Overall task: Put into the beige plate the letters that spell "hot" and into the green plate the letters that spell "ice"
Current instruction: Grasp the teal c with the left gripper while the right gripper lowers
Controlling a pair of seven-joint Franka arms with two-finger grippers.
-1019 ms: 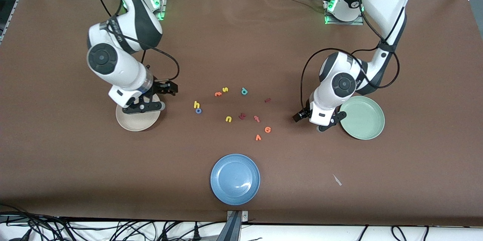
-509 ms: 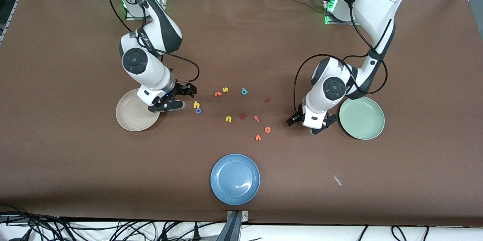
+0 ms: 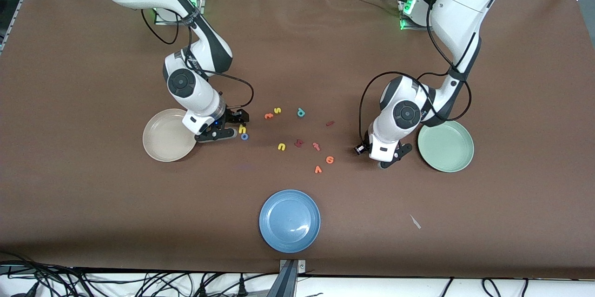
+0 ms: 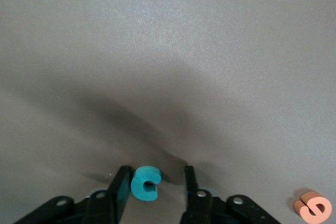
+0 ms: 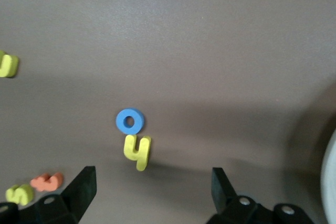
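Quick look at where we are. The left gripper (image 3: 389, 156) is down at the table between the orange e (image 3: 329, 159) and the green plate (image 3: 446, 146). Its fingers bracket the teal c (image 4: 144, 183): one pad touches it and the other shows a gap, so we'd call it not clamped yet. It makes sense to start there, since that plate is just beside it.

The right gripper (image 3: 230, 126) hangs spread wide and empty next to the beige plate (image 3: 158, 148), lined up on the yellow h (image 3: 242, 128) and blue o (image 3: 244, 136), which touch each other. We'd guess the h goes first. Both plates look bare.
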